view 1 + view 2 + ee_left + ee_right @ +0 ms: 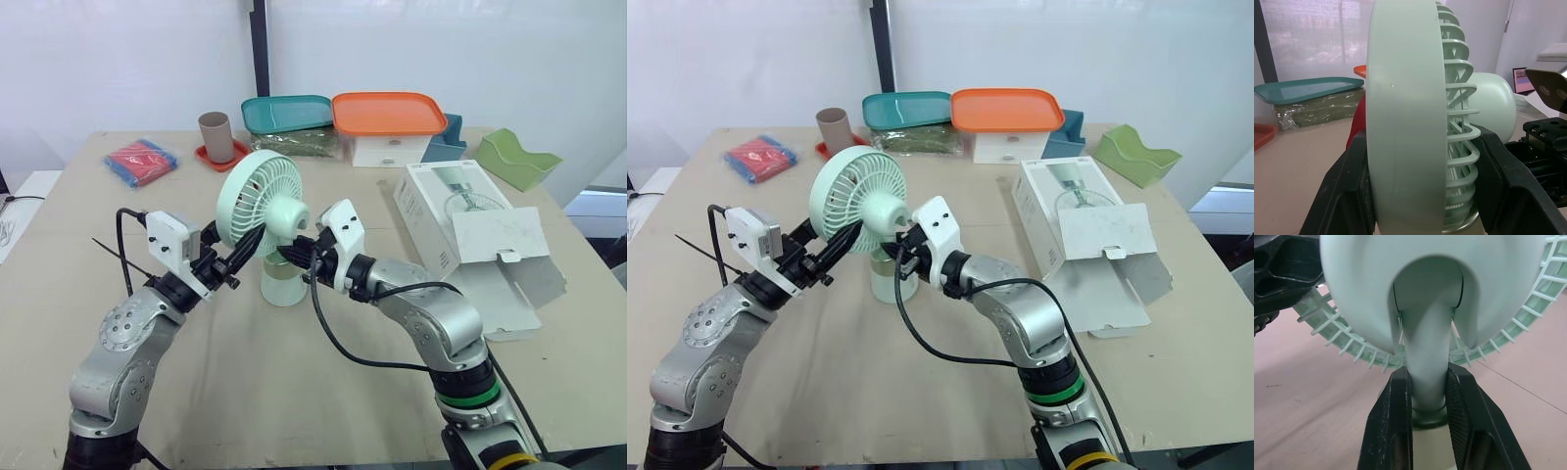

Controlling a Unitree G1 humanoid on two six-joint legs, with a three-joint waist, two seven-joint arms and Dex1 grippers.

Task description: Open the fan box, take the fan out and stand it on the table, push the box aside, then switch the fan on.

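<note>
Placement step: fan (263, 201) upright mid-counter (294, 392); left gripper (1422, 161) fingers clamp head, right gripper (1427, 406) fingers pinch neck. Next: release, shove box (460, 225) aside.

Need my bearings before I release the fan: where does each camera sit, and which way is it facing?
Left eye view: head, facing forward-down over the table; both arms, left hand and right hand holding the fan.
Right eye view: head, stereo twin; same scene, both arms.
Left wrist view: along the left hand's fingers, clamping the fan head edge-on.
Right wrist view: along the right hand's fingers, gripping the fan's neck.
Shared: each wrist view also catches the other hand.
</note>
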